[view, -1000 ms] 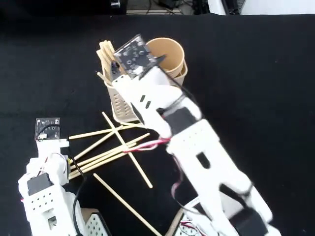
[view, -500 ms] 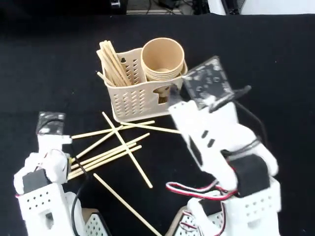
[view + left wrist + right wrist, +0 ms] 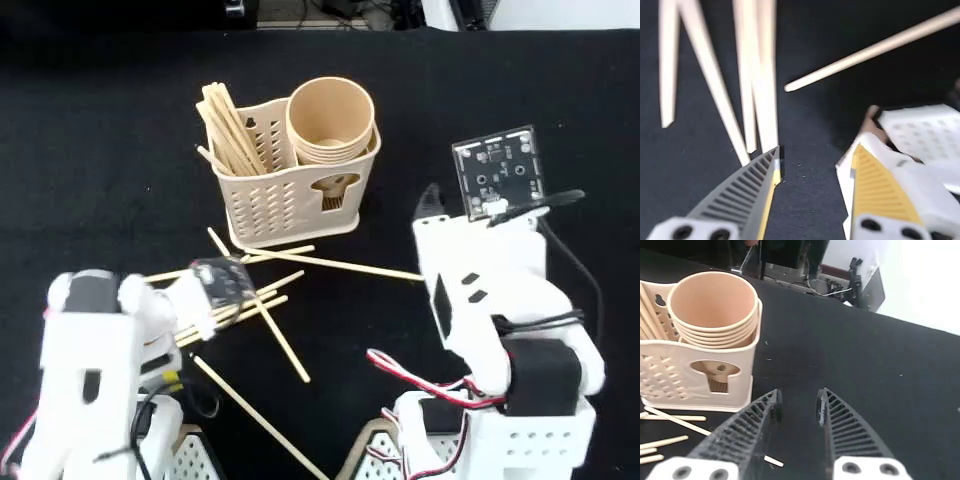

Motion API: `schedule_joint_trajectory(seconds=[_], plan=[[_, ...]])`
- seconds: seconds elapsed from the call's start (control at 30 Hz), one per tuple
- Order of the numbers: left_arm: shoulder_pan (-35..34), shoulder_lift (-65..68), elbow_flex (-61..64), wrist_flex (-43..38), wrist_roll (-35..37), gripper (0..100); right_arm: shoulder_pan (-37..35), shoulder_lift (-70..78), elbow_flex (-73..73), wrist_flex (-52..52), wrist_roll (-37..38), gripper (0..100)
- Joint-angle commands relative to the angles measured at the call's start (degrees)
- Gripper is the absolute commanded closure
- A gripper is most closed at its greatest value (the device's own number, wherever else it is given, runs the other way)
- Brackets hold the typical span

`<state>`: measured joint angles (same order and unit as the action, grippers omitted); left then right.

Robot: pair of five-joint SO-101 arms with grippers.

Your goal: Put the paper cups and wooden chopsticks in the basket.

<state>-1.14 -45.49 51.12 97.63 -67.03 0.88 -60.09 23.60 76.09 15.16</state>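
High view is showing the basket [image 3: 290, 215] holding the stacked cups [image 3: 330, 115] and a bundle of chopsticks [image 3: 232, 125], with loose sticks [image 3: 330, 264] lying on the table [image 3: 520, 90] in front. Left wrist view is giving what that arm's body is hiding from above: the left gripper [image 3: 815, 155] gaping wide and empty by the stick ends, whose far lengths are cut off. Right gripper [image 3: 798, 399] is hanging near the basket, parted slightly, gripping nothing.

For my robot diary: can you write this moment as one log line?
left gripper: open, at loose chopsticks | right gripper: open, empty, beside basket | paper cups: stacked in basket
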Motion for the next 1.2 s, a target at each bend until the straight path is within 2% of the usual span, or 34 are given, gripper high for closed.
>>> schedule_joint_trajectory(seconds=[0.0, 0.17, 0.3, 0.47, 0.6, 0.83, 0.97, 1.17], plan=[[8.66, 5.54, -0.31, 0.44, 0.35, 76, 1.32, -0.31, 0.22, 0.0, 3.69, 86.1], [18.15, 4.84, 3.74, -8.26, 14.51, 76, 4.84, -0.4, 2.24, 0.0, 4.75, 86.1], [25.1, 3.87, 11.38, -19.69, 29.63, 76, 6.07, -0.4, 2.42, 0.0, 4.92, 86.1], [29.05, 3.25, 21.14, -32.7, 37.98, 72, 5.98, -0.4, 2.42, 0.0, 4.92, 86.1], [28.97, 2.55, 24.92, -37.98, 39.21, 72, 5.89, -0.4, 2.42, 0.0, 4.92, 86.1], [29.05, -0.18, 25.45, -38.07, 38.59, 72, 5.8, -0.31, 2.42, -0.09, 4.92, 86.1], [29.58, -0.62, 25.45, -35.08, 33.23, 73, 5.8, -0.31, 2.42, -0.09, 4.92, 86.1], [29.58, -0.7, 23.25, -29.01, 25.14, 85, 5.8, -0.04, 2.51, -0.26, 4.92, 86.1]])
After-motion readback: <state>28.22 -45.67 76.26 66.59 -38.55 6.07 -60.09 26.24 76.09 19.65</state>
